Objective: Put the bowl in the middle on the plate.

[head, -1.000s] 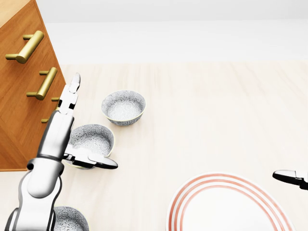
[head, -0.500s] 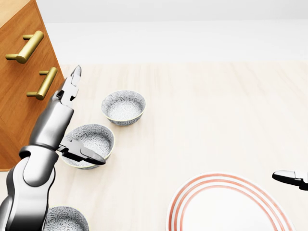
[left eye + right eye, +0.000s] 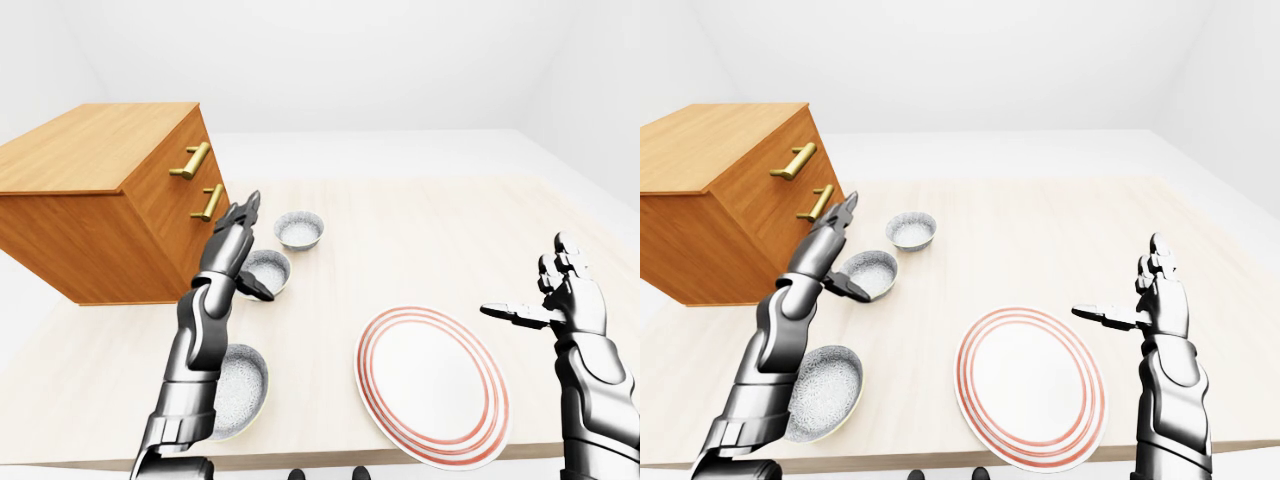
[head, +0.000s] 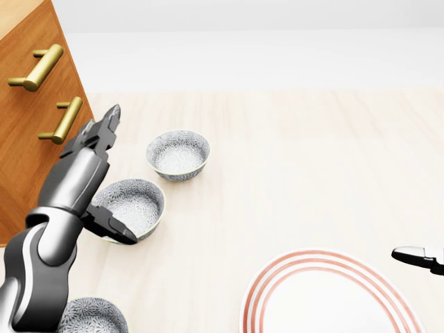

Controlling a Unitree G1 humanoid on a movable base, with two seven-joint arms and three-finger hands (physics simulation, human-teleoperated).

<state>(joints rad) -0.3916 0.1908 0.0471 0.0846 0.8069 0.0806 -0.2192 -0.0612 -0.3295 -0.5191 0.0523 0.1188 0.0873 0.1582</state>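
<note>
Tabletop (image 4: 298,159), L hand (image 4: 89,166) splayed by mid bowl (image 4: 132,201), R hand (image 3: 565,295) up, splayed

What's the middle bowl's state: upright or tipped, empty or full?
Upright and empty: the middle bowl sits rim-up on the table, its patterned inside bare. The left hand stands open beside it, not gripping.

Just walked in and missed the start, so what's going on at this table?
A humanoid robot is going for the middle bowl of three lined up on the table beside a wooden cabinet. Its left hand is open at that bowl's left side, thumb by the rim, not closed on it. The bowl sits on the table, and the red-ringed plate has nothing on it. The right hand hangs open to the plate's right, holding nothing.
</note>
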